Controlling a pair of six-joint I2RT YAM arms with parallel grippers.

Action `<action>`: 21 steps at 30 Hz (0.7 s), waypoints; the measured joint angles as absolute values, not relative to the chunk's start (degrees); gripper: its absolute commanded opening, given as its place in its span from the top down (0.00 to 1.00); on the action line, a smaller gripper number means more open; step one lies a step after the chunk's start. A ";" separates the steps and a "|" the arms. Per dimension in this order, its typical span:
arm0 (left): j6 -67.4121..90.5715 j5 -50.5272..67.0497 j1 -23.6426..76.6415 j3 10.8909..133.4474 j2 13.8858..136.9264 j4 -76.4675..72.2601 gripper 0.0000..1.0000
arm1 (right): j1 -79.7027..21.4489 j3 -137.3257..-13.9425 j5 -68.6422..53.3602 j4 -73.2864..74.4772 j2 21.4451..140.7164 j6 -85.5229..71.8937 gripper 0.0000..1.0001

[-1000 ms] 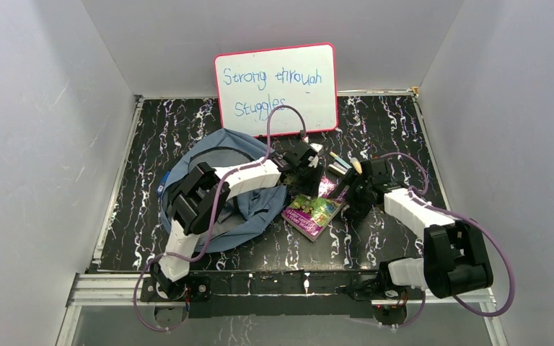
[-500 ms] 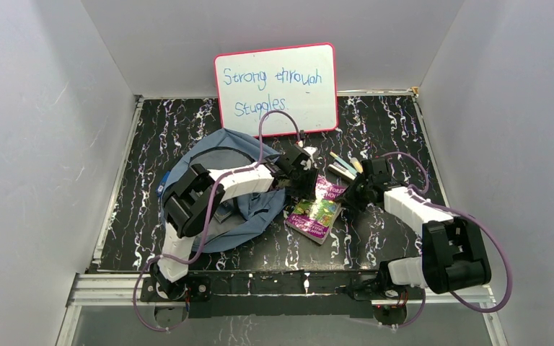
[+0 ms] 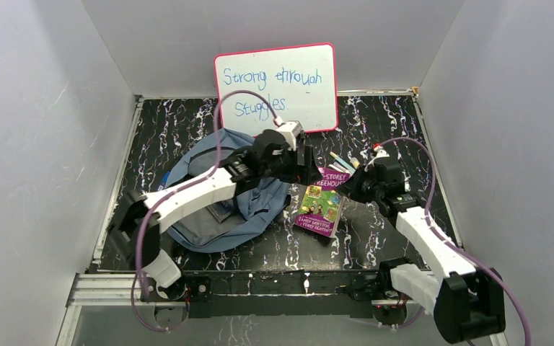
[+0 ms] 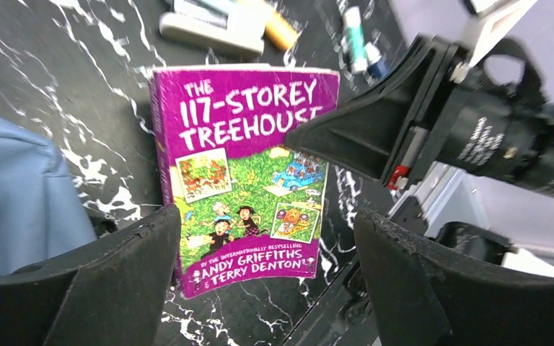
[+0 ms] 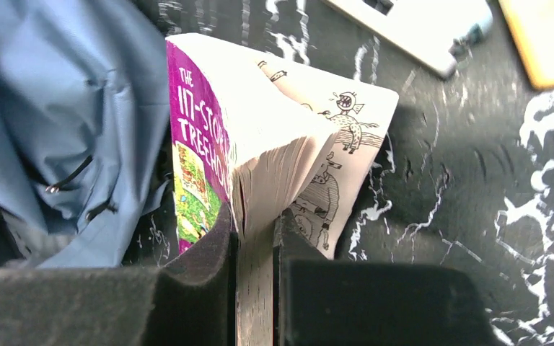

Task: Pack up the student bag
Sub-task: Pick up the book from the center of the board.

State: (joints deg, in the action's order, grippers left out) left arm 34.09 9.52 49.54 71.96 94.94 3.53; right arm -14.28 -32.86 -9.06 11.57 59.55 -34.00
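- ok so the student bag (image 3: pixel 209 234) is slumped flat on the bench (image 3: pixel 389 122), left of the middle. It's grey-blue and floppy, and the left arm stretches right across the top of it
- the book (image 3: pixel 322 205) is a purple paperback, "The 117-Storey Treehouse". It's held up off the bench, cover up, just to the right of the bag
- its spine side sits right beside the blue fabric, and I honestly can't tell if the two actually touch
- the right end effector (image 5: pixel 254 231) is clamped on the book, on the page edge that faces away from the bag. The cover and the thick block of pages are squeezed between its two fingers
- one loose page (image 5: pixel 346 137) with black-and-white cartoon drawings has fanned out past that grip and sits lower, toward the bench
- the left end effector (image 4: pixel 267 238) hangs over the book with its fingers spread wide apart. In its own wrist view there's one finger either side of the cover, and it's holding nothing
- that same view shows the right end effector's black finger lying on the cover's right edge
- a few markers (image 3: pixel 340 160) lie loose on the bench just behind the book, between it and the whiteboard (image 3: pixel 278 86)
- the whiteboard has a pink frame and stands up against the back wall, with "Strong through Struggles" in blue handwriting
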 measured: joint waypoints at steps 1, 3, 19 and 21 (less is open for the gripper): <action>34.02 8.86 49.30 71.31 92.62 3.14 0.13 | -14.28 -32.86 -9.65 11.46 57.82 -32.23 1.00; 33.28 7.31 48.86 69.12 87.11 2.24 0.13 | -14.28 -32.86 -11.03 11.07 54.46 -29.15 1.00; 16.60 10.26 48.27 64.86 69.65 10.57 0.13 | -14.35 -37.47 -44.10 4.25 47.48 -6.85 1.00; 15.99 11.84 48.27 66.11 69.60 12.49 0.13 | -14.35 -37.93 -47.40 4.03 47.46 -5.82 1.00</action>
